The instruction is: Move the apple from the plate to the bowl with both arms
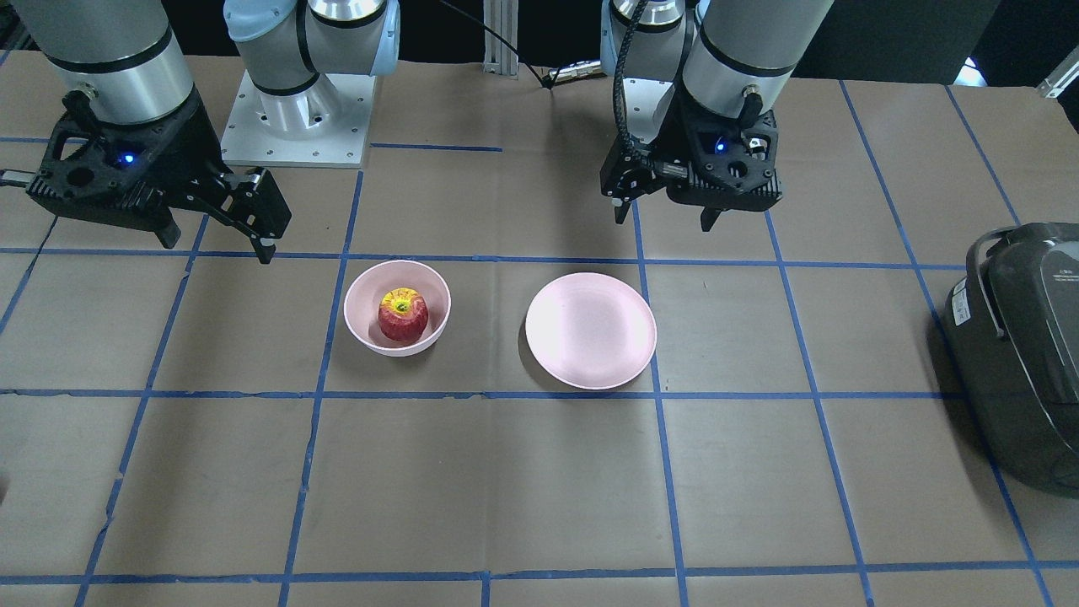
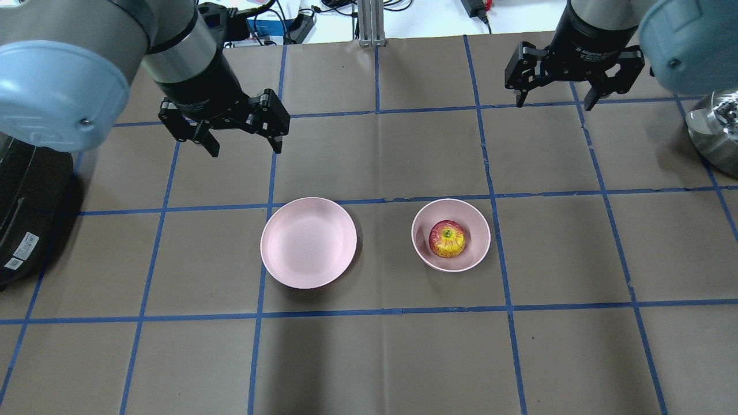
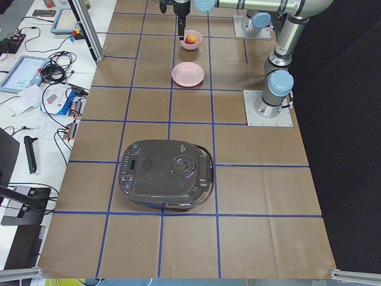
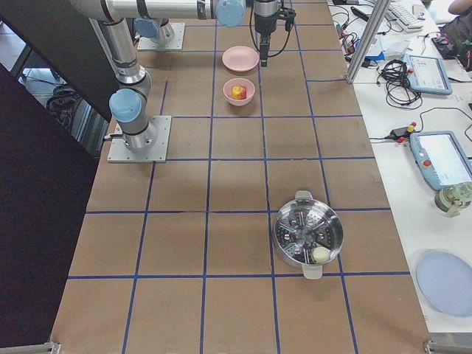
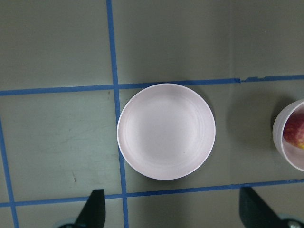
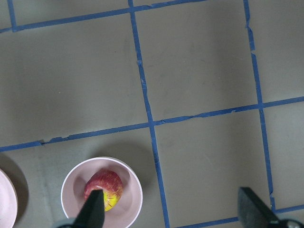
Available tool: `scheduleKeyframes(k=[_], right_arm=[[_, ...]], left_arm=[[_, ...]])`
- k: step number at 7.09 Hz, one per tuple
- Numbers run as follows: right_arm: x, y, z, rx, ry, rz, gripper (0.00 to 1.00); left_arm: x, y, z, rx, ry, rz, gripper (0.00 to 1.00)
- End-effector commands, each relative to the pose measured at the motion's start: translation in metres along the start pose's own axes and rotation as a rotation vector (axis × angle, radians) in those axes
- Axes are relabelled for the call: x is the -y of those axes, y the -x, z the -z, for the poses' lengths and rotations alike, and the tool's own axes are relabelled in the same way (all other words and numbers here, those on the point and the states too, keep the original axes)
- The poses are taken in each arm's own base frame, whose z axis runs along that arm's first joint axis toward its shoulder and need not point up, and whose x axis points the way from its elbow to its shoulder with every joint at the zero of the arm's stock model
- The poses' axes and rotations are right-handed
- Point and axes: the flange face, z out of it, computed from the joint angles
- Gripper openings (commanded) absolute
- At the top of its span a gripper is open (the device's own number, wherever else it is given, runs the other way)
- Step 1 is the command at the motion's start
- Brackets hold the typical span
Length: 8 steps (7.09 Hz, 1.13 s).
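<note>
The red apple (image 1: 403,314) with its yellow-green top sits inside the small pink bowl (image 1: 361,308); both show in the overhead view, apple (image 2: 447,238) and bowl (image 2: 477,242). The flat pink plate (image 1: 590,330) lies empty beside the bowl, toward my left arm (image 2: 308,242). My left gripper (image 2: 246,150) hangs open and empty above the table, beyond the plate (image 5: 166,131). My right gripper (image 2: 553,105) is open and empty, raised beyond and to the right of the bowl. In the right wrist view the apple (image 6: 104,188) lies in the bowl (image 6: 71,190) by one fingertip (image 6: 95,209).
A black rice cooker (image 2: 23,207) stands at the table's left end (image 1: 1020,354). A steel steamer pot (image 2: 715,127) stands at the right end. The right arm's base plate (image 1: 295,118) is on the near side of the bowl. Blue tape lines grid the brown table.
</note>
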Motion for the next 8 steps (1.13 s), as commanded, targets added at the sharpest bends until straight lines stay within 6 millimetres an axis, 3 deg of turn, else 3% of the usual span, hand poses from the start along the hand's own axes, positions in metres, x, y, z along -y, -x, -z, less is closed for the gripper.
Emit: scheduleKeyframes(k=[1, 8], right_arm=[[0.0004, 0.0025, -0.0026, 0.029, 0.001, -0.001, 0.99], [0.0031, 0.0025, -0.0069, 0.024, 0.002, -0.003, 1.0]], left_arm=[[-0.004, 0.0084, 0.0031, 0.004, 0.016, -0.001, 1.0], [-0.0055, 0.0108, 0.0037, 0.005, 0.017, 0.004, 1.0]])
